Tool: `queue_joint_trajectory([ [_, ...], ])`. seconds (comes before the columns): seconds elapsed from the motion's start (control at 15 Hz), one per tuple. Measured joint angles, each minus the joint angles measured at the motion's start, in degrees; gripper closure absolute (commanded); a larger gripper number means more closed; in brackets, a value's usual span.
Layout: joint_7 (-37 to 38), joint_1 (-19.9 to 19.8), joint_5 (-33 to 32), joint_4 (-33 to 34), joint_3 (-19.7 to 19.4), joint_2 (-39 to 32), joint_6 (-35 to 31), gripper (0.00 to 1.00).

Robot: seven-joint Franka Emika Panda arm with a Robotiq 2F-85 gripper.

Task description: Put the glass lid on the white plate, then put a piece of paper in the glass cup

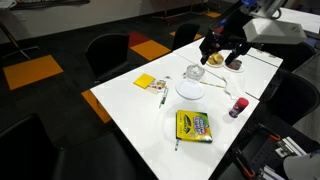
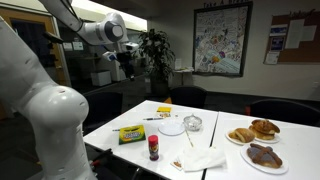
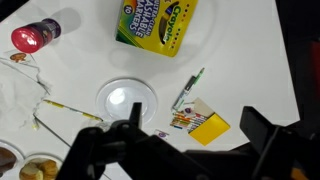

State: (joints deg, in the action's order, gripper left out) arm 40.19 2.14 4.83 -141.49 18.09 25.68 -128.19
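The white plate (image 1: 190, 90) (image 2: 171, 127) lies in the middle of the white table, and the wrist view shows it from above (image 3: 127, 100) with nothing I can make out on it. The glass cup (image 1: 193, 72) (image 2: 193, 123) stands right beside the plate, on the pastry side. I cannot tell the glass lid apart from the cup. A crumpled white paper (image 2: 205, 158) (image 3: 15, 95) lies near the tube. My gripper (image 1: 222, 45) (image 2: 128, 58) (image 3: 195, 122) hangs high above the table, open and empty. The cup is hidden behind it in the wrist view.
A crayon box (image 1: 193, 125) (image 3: 158, 22), yellow sticky notes (image 1: 146, 82) (image 3: 210, 128), a green pen (image 3: 188, 90) and a capped tube (image 1: 237, 106) (image 3: 35, 35) lie on the table. Three plates of pastries (image 2: 255, 130) (image 2: 263, 155) stand at one end. Black chairs surround the table.
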Motion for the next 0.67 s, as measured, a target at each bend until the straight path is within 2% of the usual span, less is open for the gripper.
queue_joint_trajectory([
  [0.2, -0.1, -0.1, -3.1, 0.0, -0.6, -0.2, 0.0, 0.0],
  [0.4, -3.3, -0.9, -7.7, 0.0, -3.7, -0.8, -0.1, 0.0],
  [0.67, -19.9, -1.0, -8.5, 1.2, -10.2, -3.7, -3.6, 0.0],
])
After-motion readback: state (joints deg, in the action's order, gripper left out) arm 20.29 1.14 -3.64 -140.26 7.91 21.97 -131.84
